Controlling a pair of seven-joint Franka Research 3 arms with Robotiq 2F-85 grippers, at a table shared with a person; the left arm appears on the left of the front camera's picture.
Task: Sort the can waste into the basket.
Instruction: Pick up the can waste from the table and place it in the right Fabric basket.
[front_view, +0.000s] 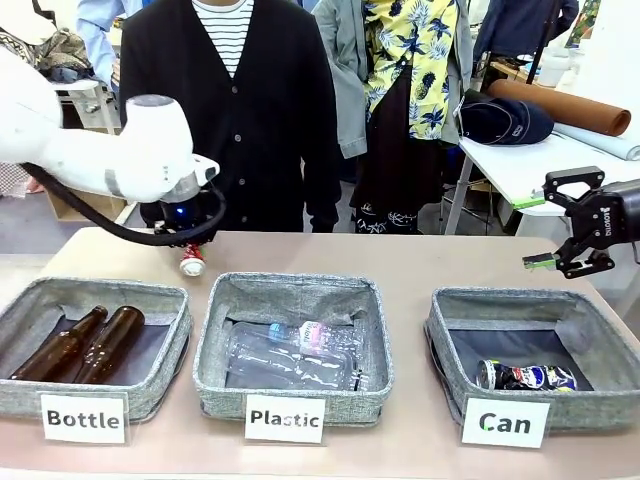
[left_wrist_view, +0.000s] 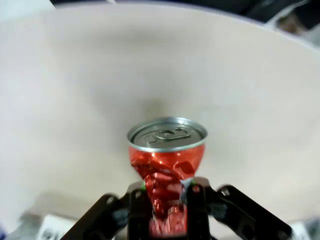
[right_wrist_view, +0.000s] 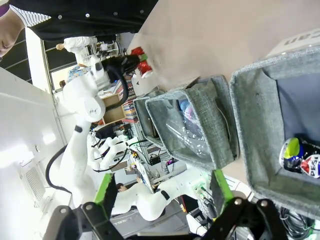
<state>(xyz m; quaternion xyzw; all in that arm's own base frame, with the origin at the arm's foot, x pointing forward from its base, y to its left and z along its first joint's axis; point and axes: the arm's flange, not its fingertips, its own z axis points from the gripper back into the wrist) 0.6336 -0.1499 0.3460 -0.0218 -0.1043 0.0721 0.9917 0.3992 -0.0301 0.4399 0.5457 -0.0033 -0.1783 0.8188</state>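
The red can (left_wrist_view: 166, 157) was pinched at its crumpled lower body by the left end effector (left_wrist_view: 167, 200), over the far left part of the tabletop (front_view: 420, 255), behind the "Bottle" bin (front_view: 95, 345). Its long axis ran along the fingers, the silver top pointing away from the wrist, down toward the tabletop. The dark blue can (front_view: 525, 377) lay on its side in the "Can" basket (front_view: 535, 345), long axis roughly left to right across the bin. The right end effector (front_view: 560, 262) hung spread and empty above that basket's far edge. As I judge it, the grip on creased metal could slip in transit, dropping the can short into the "Plastic" bin (front_view: 295, 345). The right arm near the basket could also block the approach.
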